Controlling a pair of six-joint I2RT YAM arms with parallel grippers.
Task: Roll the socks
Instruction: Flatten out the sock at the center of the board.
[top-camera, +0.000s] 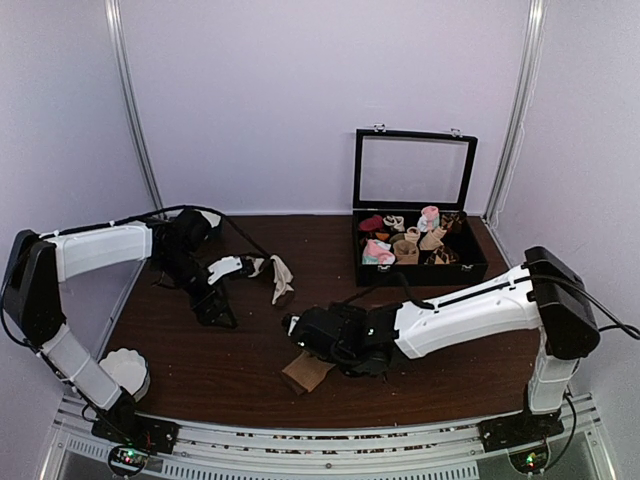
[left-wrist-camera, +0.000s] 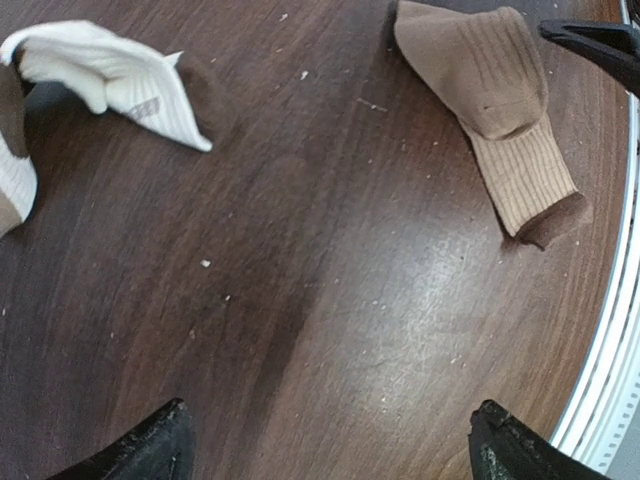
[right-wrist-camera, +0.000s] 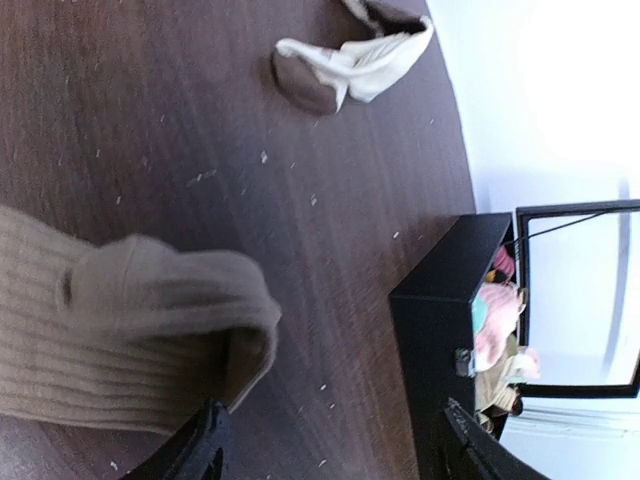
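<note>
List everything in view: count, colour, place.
tan ribbed fabric sock: one, tan with brown toe, folded, front centre.
crumpled white fabric sock: at least one, white with brown patches, centre-left.
black box with raised clear lid: one, black, back right.
rolled socks: several, pink, white, tan, inside box.
white round object: one, white, front left.
dark wooden table: one, brown, beneath everything.
left gripper: one, black, open, over bare table.
right gripper: one, black, open, beside tan sock.

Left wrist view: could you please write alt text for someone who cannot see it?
A folded tan sock lies upper right and a crumpled cream sock upper left on a dark wooden table. The left gripper, open, hovers over bare wood.
</note>
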